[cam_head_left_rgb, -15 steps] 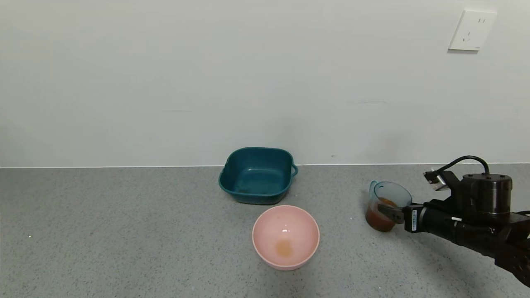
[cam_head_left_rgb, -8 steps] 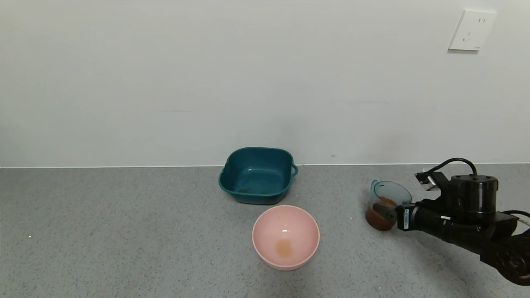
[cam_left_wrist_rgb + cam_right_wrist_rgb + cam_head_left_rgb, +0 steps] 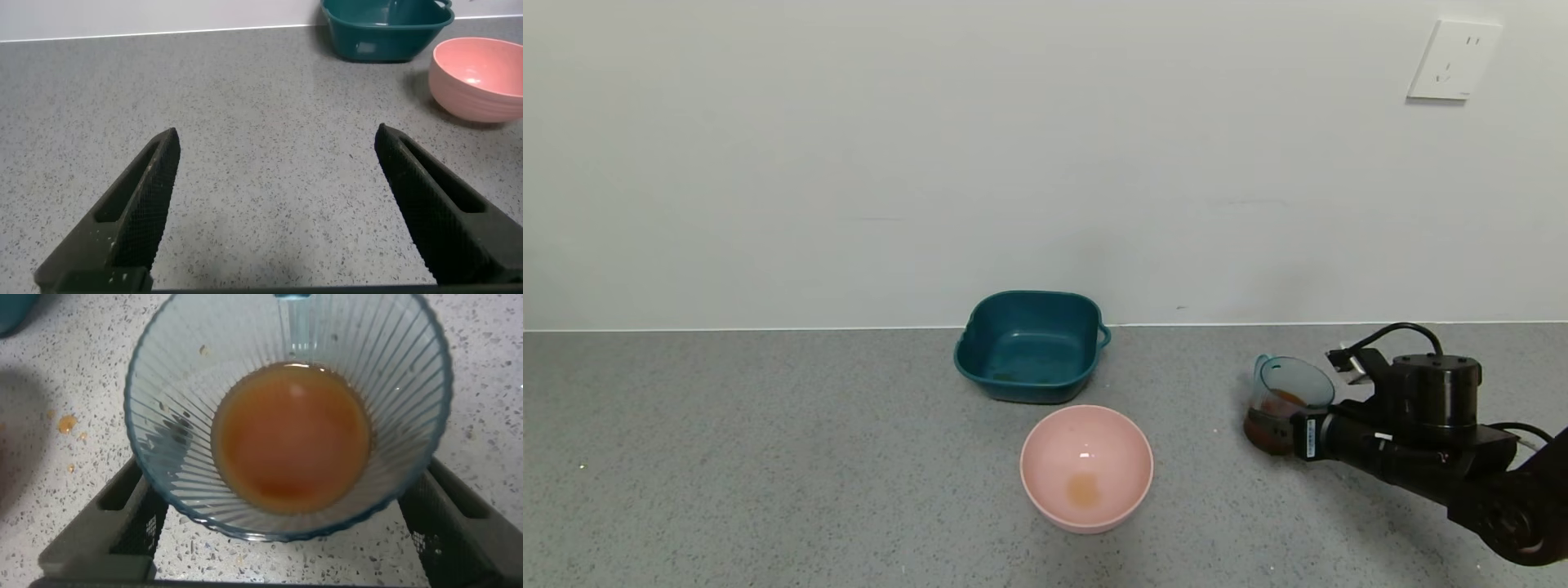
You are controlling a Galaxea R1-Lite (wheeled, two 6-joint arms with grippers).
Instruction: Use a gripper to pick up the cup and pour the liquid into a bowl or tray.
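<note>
Ribbed blue-green cup (image 3: 1286, 403) of reddish-brown liquid (image 3: 290, 434) stands between the right gripper's (image 3: 1278, 420) spread fingers on a grey speckled counter (image 3: 768, 457).

The cup sits upright, well to the right of the pale pink bowl (image 3: 1086, 468), which holds a small orange puddle. The right gripper's fingers (image 3: 106, 531) flank the cup's base, wide apart and not clamped. Small orange drops (image 3: 67, 423) dot the counter beside the cup. A dark teal square tub (image 3: 1031, 346) stands just behind the bowl. The left gripper (image 3: 278, 204) hovers over bare counter, fingers spread, gripping nothing.
</note>
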